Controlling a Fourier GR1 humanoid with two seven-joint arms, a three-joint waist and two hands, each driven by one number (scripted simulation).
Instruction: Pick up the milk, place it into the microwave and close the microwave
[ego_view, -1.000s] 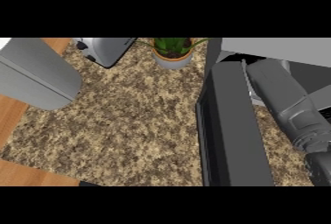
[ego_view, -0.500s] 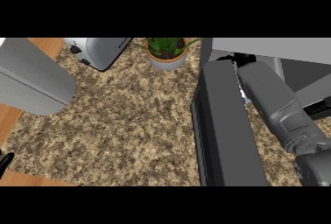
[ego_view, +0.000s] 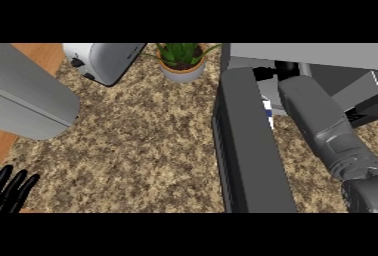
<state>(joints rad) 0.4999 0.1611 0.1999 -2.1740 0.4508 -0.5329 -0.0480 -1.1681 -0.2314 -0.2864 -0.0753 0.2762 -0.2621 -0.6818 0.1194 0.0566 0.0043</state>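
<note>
The microwave stands at the right, its dark door swung open toward me. My right forearm reaches past the door into the opening. Only black bits of the right hand show at the mouth, and its grip is hidden. A small white and blue piece of the milk shows between the door and the forearm. At the lower left edge my left hand rests open with its fingers pointing up, holding nothing.
A silver toaster and a potted plant stand at the back of the speckled counter. A large grey rounded block sits at the left, over the wooden edge.
My left hand's fingers have risen into view at the lower left. The right forearm has shifted slightly back from the microwave, and the milk now shows beside it.
</note>
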